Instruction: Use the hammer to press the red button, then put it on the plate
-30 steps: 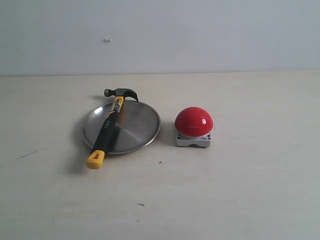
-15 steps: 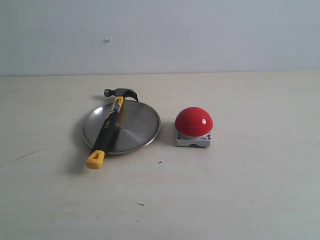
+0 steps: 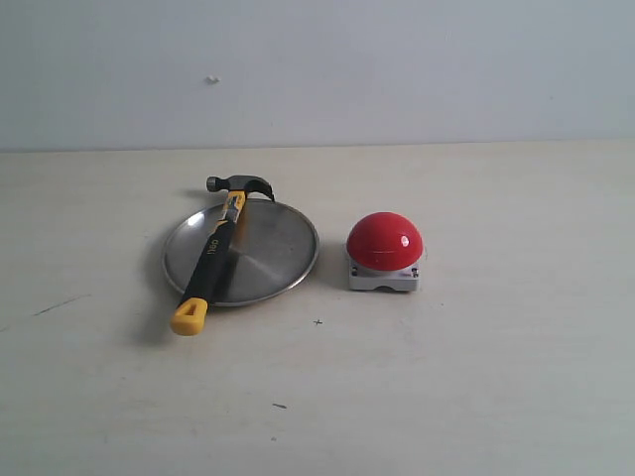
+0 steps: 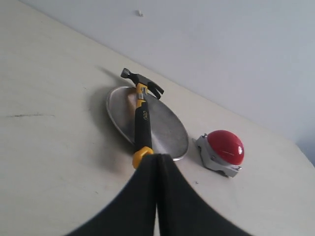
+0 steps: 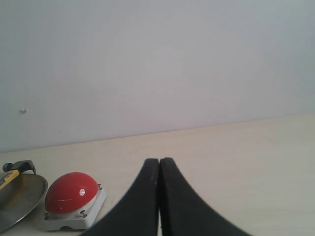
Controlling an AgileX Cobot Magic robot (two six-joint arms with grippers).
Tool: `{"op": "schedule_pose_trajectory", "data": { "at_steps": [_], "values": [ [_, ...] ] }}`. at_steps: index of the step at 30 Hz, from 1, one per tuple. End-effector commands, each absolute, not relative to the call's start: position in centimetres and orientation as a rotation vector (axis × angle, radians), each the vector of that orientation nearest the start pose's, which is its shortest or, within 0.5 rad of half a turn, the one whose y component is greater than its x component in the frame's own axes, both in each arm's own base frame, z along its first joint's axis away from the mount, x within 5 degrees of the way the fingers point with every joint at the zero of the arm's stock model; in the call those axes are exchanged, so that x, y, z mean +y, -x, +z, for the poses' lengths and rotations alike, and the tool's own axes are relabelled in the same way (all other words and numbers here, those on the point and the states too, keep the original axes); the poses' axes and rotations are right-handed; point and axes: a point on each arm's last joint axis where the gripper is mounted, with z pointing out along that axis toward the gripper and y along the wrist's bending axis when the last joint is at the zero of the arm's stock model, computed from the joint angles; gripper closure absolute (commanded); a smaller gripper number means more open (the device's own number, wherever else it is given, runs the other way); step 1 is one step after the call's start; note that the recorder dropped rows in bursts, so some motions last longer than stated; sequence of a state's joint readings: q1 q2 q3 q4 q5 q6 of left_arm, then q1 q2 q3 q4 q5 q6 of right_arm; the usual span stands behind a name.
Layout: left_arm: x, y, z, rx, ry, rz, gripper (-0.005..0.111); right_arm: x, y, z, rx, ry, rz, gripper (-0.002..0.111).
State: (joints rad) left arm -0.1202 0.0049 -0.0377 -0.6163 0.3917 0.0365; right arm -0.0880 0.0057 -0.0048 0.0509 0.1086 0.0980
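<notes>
The hammer (image 3: pixel 213 253) lies across the left part of the silver plate (image 3: pixel 268 253), its dark head past the far rim and its yellow looped end jutting out over the near rim. The red button (image 3: pixel 384 241) on its grey base stands just right of the plate. Neither arm shows in the exterior view. In the left wrist view my left gripper (image 4: pixel 157 156) is shut and empty, held back from the hammer (image 4: pixel 142 123), the plate (image 4: pixel 167 128) and the button (image 4: pixel 225 147). My right gripper (image 5: pixel 159 161) is shut and empty too, apart from the button (image 5: pixel 70 192).
A pale wooden table (image 3: pixel 476 377) runs to a plain white wall (image 3: pixel 397 69) behind. Small dark marks dot the tabletop in front of the plate. In the right wrist view the plate's edge (image 5: pixel 22 196) and the hammer head (image 5: pixel 18 166) show beside the button.
</notes>
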Motion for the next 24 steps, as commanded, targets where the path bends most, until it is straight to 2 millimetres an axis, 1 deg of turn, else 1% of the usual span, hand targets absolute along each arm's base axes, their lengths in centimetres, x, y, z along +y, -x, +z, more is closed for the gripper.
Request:
{"op": "schedule_pose_trajectory", "data": {
  "at_steps": [1, 2, 3, 4, 5, 9, 11, 19, 24],
  "values": [
    [-2.0, -5.0, 19.9, 1.763, 0.087, -0.47, 0.104, -0.5, -5.6, 20.3, 1.581, -0.183, 0.044, 0.108],
    [-1.8, -5.1, 20.1, 1.733, 0.072, -0.43, 0.104, -0.5, -5.6, 20.3, 1.581, -0.183, 0.044, 0.108],
    [-1.4, -5.3, 20.7, 1.657, 0.062, -0.37, 0.104, -0.5, -5.6, 20.3, 1.581, -0.182, 0.042, 0.108],
    [-1.2, -5.3, 21.1, 1.617, 0.049, -0.329, 0.104, -0.5, -5.6, 20.3, 1.581, -0.182, 0.042, 0.108],
    [-1.2, -5.4, 21.2, 1.605, 0.039, -0.309, 0.104, -0.5, -5.6, 20.3, 1.581, -0.182, 0.042, 0.108],
    [-0.9, -5.5, 21.0, 1.582, -0.034, -0.199, 0.104, -0.5, -5.6, 20.3, 1.581, -0.182, 0.042, 0.108],
    [-0.8, -5.6, 20.9, 1.533, -0.059, -0.142, 0.104, -0.5, -5.6, 20.3, 1.581, -0.182, 0.042, 0.108],
    [-0.6, -5.6, 20.9, 1.509, -0.223, 0.048, 0.104, -0.5, -5.6, 20.3, 1.581, -0.183, 0.044, 0.108],
    [-0.6, -5.6, 20.9, 1.509, -0.266, 0.098, 0.104, -0.5, -5.6, 20.3, 1.581, -0.183, 0.044, 0.108]
  ]
}}
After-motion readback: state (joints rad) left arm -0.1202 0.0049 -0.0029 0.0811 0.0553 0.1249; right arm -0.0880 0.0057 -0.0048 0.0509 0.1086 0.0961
